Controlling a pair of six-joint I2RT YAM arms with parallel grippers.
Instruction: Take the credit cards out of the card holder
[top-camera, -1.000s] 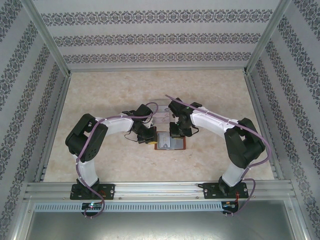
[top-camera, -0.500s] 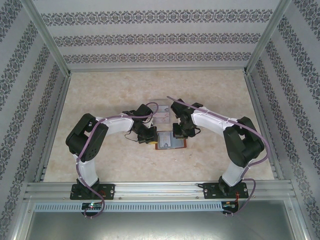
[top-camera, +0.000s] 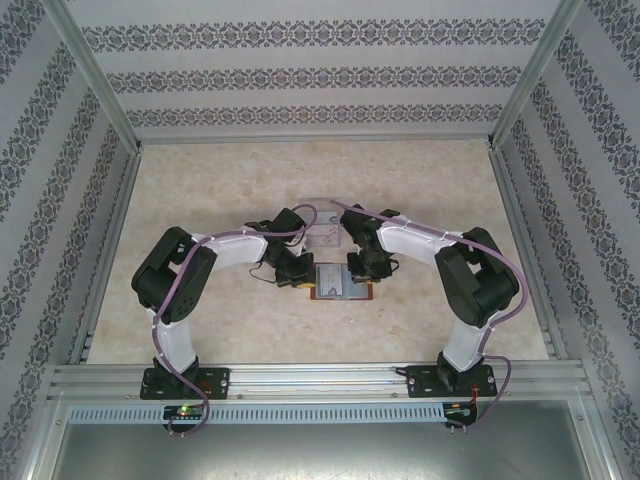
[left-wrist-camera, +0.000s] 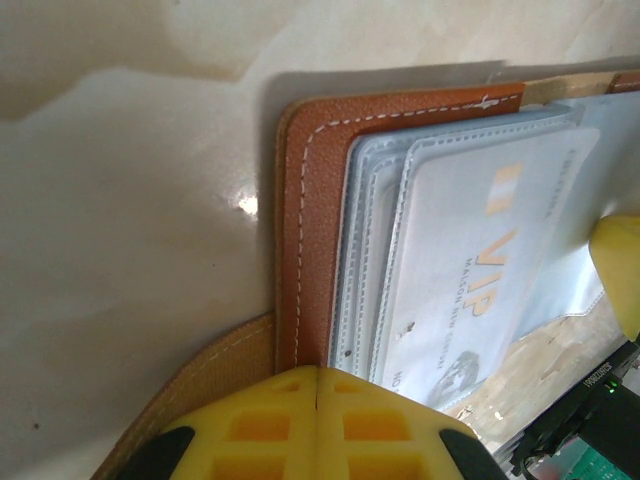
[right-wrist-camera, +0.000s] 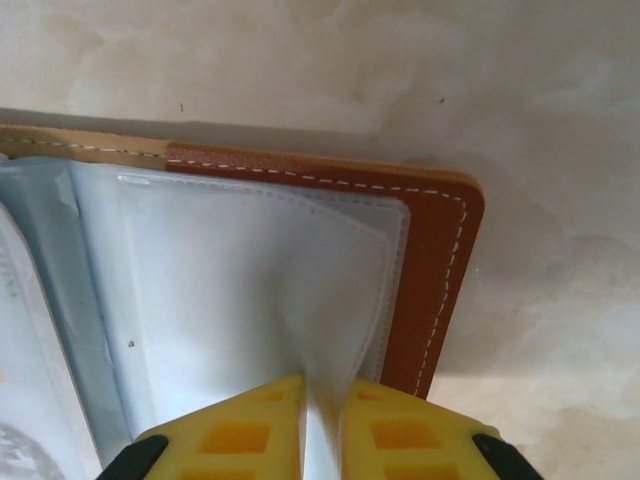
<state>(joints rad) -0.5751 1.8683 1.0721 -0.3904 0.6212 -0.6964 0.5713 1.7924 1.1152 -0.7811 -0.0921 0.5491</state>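
The marbled beige table (top-camera: 200, 190) carries everything near its middle. The left arm (top-camera: 175, 285) bends in from 9 o'clock and the right arm (top-camera: 475, 285) from 3 o'clock, and their wrists meet over the wallet (top-camera: 340, 285). The clear tray (top-camera: 312, 208) sits just at the wallet's 12 o'clock. Pale contents with pinkish marks show inside it, too small to name. The wallet lies open and flat on the table, with its brown leather rim outermost and its blue-grey pockets (left-wrist-camera: 365, 250) facing up. In the left wrist view a whitish card (left-wrist-camera: 470, 270) lettered VIP is tucked into those pockets, toward 3 o'clock from the stitched leather border. Whether more cards lie under it I cannot tell. The tan strap (left-wrist-camera: 215, 365) runs off toward 7 o'clock. In the top view the left gripper (left-wrist-camera: 318, 378) is at the wallet's 9 o'clock end. Its yellow fingers are closed tight against each other at the leather edge by the strap, and I cannot tell whether any leather is nipped between them. The right gripper (right-wrist-camera: 322, 395) is at the 3 o'clock end, its fingers a sliver apart, on either side of a thin translucent flap (right-wrist-camera: 320, 340) that rises from the wallet's inner side.
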